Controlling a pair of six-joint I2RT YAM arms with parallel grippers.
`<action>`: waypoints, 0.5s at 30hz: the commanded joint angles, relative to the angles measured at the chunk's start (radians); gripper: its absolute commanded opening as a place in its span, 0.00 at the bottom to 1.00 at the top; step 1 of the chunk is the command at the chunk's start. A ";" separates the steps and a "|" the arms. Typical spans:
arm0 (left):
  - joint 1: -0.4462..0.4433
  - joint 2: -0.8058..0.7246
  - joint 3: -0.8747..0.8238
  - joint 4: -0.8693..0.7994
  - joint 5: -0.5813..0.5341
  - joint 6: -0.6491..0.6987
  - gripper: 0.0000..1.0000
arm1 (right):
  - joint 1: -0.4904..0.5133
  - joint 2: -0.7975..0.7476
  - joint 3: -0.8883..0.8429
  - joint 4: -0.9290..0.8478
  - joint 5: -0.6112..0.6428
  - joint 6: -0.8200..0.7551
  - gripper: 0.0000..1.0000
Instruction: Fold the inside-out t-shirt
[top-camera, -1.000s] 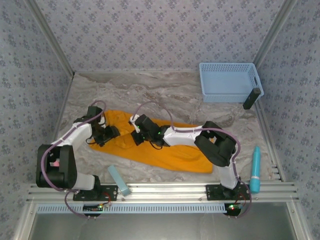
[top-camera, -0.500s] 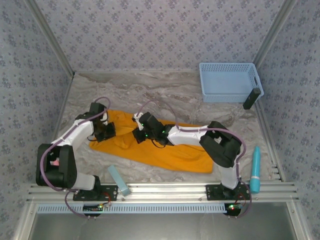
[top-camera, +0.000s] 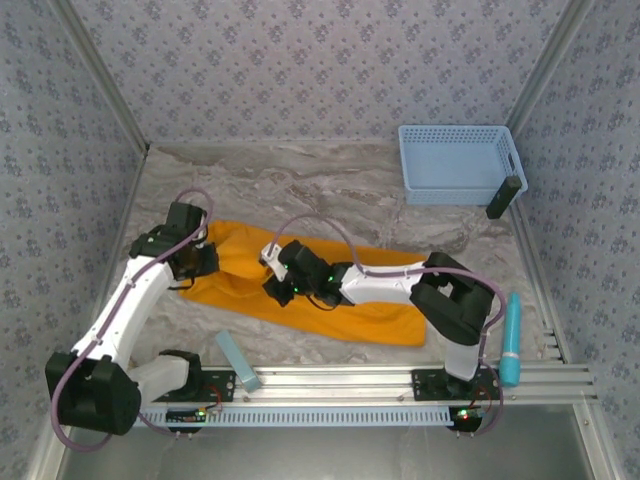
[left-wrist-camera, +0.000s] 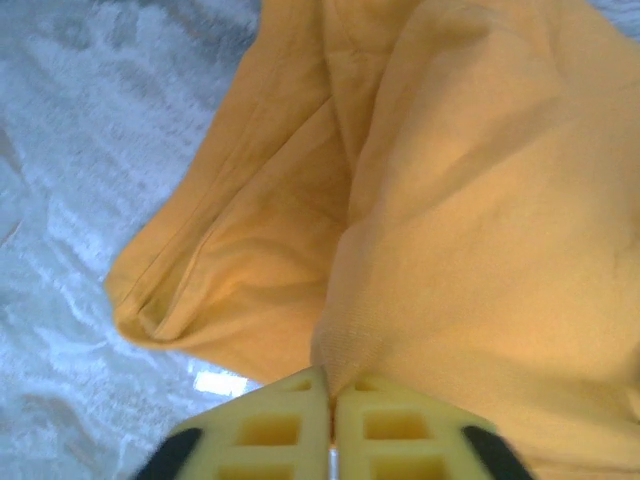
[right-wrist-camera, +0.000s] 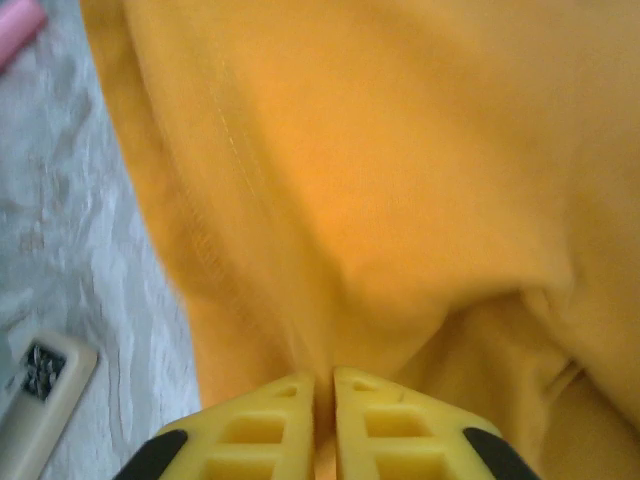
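On the marbled table, the orange t-shirt is laid as a long rumpled band across the near middle. No finished fold is seen, so the folding is judged barely begun. Its left end is pinched tight by the left gripper, and its middle by the right gripper.

Left fingers pinch a fold of the inside-out t-shirt (rumpled on the marbled table).

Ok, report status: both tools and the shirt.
Left tool shut on t-shirt, left end. Right tool shut on t-shirt, mid-cloth. Cloth lies long, rumpled. Pale block nearby, off the cloth.
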 joint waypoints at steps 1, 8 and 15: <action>0.012 -0.073 -0.035 -0.054 -0.072 -0.107 0.41 | -0.003 -0.021 -0.052 -0.052 -0.022 -0.050 0.25; 0.096 -0.066 -0.011 0.080 0.098 -0.153 0.66 | -0.087 -0.119 -0.060 -0.095 -0.040 -0.040 0.29; 0.146 0.285 0.081 0.229 0.182 -0.100 0.56 | -0.088 -0.008 0.118 -0.120 -0.073 -0.103 0.45</action>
